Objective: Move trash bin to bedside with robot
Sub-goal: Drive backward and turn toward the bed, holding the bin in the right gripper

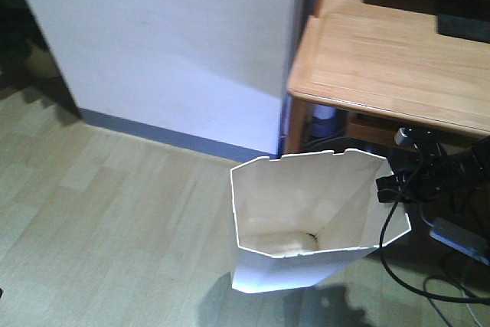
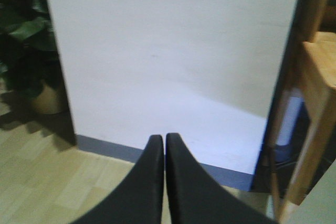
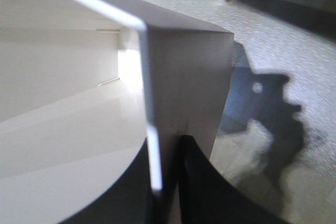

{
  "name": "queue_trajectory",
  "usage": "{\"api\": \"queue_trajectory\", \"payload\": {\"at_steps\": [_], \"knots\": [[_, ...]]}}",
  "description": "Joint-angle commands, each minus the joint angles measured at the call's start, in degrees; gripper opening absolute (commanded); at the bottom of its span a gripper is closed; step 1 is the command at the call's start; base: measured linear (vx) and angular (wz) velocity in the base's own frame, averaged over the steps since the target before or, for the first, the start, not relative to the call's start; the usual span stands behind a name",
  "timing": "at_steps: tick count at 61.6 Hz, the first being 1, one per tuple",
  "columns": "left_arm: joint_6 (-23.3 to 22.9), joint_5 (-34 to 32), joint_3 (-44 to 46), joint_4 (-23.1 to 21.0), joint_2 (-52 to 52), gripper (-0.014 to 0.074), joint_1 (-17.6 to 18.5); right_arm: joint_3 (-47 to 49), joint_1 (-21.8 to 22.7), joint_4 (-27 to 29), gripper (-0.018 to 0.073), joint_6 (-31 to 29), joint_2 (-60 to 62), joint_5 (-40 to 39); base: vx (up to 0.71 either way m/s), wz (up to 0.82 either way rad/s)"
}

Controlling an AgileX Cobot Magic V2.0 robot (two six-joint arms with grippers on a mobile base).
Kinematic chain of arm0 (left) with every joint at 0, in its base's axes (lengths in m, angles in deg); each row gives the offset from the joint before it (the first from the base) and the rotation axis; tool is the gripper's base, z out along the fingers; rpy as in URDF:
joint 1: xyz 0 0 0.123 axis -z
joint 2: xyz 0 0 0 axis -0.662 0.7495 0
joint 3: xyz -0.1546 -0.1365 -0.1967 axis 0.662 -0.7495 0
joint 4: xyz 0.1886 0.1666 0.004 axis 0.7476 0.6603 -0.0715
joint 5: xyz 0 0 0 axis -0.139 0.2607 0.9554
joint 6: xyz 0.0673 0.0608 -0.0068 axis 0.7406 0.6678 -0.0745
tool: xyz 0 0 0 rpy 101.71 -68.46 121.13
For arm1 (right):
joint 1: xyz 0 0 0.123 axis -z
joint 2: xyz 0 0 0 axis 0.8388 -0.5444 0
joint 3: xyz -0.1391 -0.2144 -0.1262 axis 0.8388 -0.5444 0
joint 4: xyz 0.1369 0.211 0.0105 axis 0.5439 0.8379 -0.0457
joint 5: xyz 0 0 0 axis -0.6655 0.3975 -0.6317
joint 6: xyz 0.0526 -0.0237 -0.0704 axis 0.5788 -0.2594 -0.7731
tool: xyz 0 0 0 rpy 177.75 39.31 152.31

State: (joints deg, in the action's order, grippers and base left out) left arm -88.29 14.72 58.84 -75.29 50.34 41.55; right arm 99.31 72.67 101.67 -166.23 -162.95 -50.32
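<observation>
The white thin-walled plastic trash bin (image 1: 306, 204) is held above the pale plank floor (image 1: 115, 212) near the light wooden bench (image 1: 383, 59), its rim wall pinched in the black right gripper (image 3: 169, 182) jaws, while the black left gripper (image 2: 164, 150) jaws are pressed together.

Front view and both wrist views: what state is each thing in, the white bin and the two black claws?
White thin-walled plastic trash bin: lidless, looks empty inside, held at its right rim.
Right black gripper: shut on the trash bin's rim, one finger inside the wall, one outside.
Left black gripper: shut, holding nothing, facing a white wall.
</observation>
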Motion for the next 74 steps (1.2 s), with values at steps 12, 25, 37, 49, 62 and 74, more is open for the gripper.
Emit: {"api": "queue_trajectory", "payload": {"at_steps": [12,25,37,49,62,74], "knots": [[-0.46,-4.24,-1.6,-0.5,-0.59,-0.0006,0.34,0.98,0.12,4.95,-0.0004,0.71,4.55,10.07,-0.02,0.52],[-0.46,-4.24,-1.6,-0.5,-0.59,-0.0006,0.34,0.98,0.12,4.95,-0.0004,0.71,4.55,10.07,0.02,0.45],[-0.46,-4.24,-1.6,-0.5,-0.59,-0.0006,0.34,0.98,0.12,4.95,-0.0004,0.71,4.55,10.07,0.06,0.44],[-0.46,-4.24,-1.6,-0.5,-0.59,-0.0006,0.34,0.98,0.12,4.95,-0.0004,0.71,4.55,10.07,0.08,0.5],[-0.46,-4.24,-1.6,-0.5,-0.59,-0.0006,0.34,0.98,0.12,4.95,-0.0004,0.71,4.55,10.07,0.09,0.59],[-0.46,-4.24,-1.6,-0.5,-0.59,-0.0006,0.34,0.98,0.12,4.94,-0.0004,0.71,4.55,10.01,0.11,0.68]]}}
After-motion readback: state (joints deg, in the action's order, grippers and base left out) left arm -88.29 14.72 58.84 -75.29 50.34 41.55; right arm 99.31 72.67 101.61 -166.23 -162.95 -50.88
